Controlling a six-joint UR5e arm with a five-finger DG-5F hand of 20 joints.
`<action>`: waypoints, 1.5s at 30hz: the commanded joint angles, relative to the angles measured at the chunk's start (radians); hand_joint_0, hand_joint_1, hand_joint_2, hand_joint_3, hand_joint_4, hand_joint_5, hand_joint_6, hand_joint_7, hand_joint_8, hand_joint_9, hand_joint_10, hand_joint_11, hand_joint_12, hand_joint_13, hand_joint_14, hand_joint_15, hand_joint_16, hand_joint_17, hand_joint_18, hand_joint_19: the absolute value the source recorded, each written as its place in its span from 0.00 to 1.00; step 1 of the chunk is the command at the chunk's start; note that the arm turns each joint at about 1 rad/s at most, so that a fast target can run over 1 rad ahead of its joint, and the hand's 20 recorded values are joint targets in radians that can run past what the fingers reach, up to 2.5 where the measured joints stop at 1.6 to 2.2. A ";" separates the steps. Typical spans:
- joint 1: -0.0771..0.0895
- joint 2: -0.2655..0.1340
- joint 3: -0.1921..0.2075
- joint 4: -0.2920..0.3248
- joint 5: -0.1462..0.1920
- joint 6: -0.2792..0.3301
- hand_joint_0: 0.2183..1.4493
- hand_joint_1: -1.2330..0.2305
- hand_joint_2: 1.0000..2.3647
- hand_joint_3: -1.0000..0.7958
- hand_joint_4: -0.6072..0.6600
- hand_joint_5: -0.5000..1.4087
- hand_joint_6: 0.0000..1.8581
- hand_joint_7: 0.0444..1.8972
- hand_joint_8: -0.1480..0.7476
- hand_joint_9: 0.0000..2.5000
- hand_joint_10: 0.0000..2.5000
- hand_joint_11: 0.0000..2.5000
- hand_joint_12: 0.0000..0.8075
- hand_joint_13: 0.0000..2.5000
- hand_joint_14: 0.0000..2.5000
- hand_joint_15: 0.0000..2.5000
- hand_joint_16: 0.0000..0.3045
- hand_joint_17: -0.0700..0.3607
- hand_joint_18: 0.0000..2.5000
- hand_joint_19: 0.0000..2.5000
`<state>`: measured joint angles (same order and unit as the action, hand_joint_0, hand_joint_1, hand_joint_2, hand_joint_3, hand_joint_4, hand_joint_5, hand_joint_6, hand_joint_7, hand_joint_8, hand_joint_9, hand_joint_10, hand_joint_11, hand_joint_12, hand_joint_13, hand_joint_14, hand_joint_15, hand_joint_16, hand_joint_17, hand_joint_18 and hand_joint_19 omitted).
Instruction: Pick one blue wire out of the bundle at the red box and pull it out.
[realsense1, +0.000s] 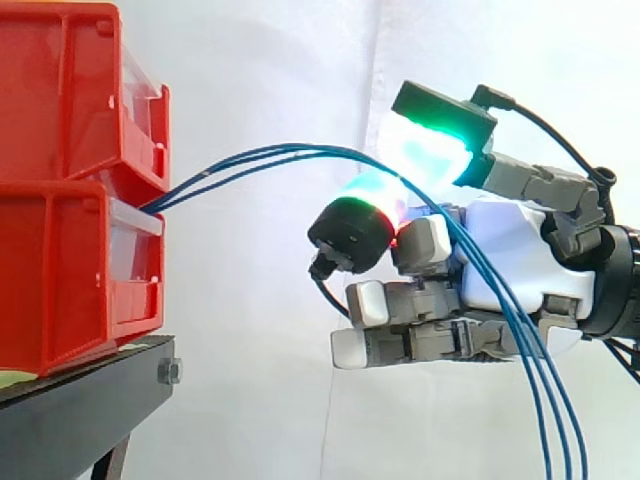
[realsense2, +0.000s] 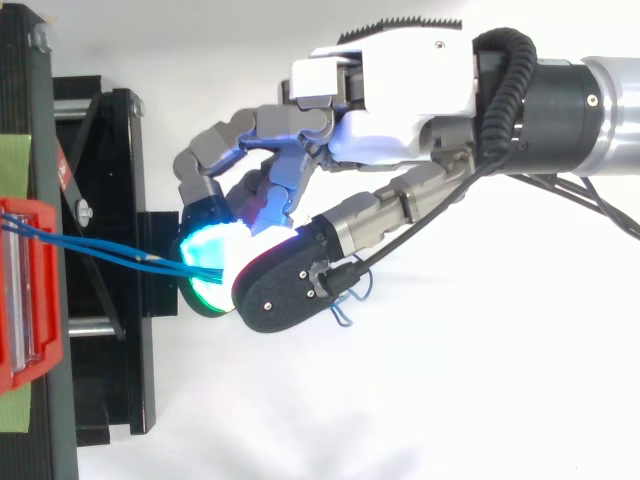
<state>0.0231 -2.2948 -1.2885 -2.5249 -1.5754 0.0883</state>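
Red box (realsense1: 60, 270) leftmost, blue wires (realsense1: 262, 158) arching out rightward. Pinches wires right of box, hand (realsense1: 510, 255) curled, pads (realsense1: 432, 152) glowing.

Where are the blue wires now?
Side view: the blue wires leave the red bins on the left, pass between the hand's fingers and hang down at right.

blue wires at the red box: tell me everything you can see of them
The blue wires are thin, smooth strands, insulated by the look of them. There seem to be three, running close together. In the side view they leave the gap between the two stacked red bins, arc up and to the right, pass between the glowing pads of the hand, then hang down across its palm past the bottom edge. The pads appear to pinch them; how many strands are caught cannot be told.
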 joint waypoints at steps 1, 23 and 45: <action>0.001 0.000 0.000 0.000 0.000 -0.001 0.30 0.43 0.01 0.53 0.73 0.25 0.29 0.76 0.42 0.40 0.01 0.19 0.50 0.29 0.01 0.19 0.23 0.53 0.19 0.19; 0.001 0.000 0.000 0.006 0.000 -0.001 0.19 0.34 0.00 0.28 0.63 0.21 0.41 0.64 0.47 0.37 0.01 0.27 0.50 0.26 0.01 0.21 0.22 0.51 0.16 0.20; 0.001 0.000 0.000 0.005 0.000 -0.001 0.28 0.42 0.00 0.52 0.58 0.22 0.41 0.62 0.48 0.39 0.01 0.23 0.54 0.28 0.01 0.20 0.25 0.56 0.18 0.20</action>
<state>0.0246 -2.2948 -1.2885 -2.5194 -1.5754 0.0875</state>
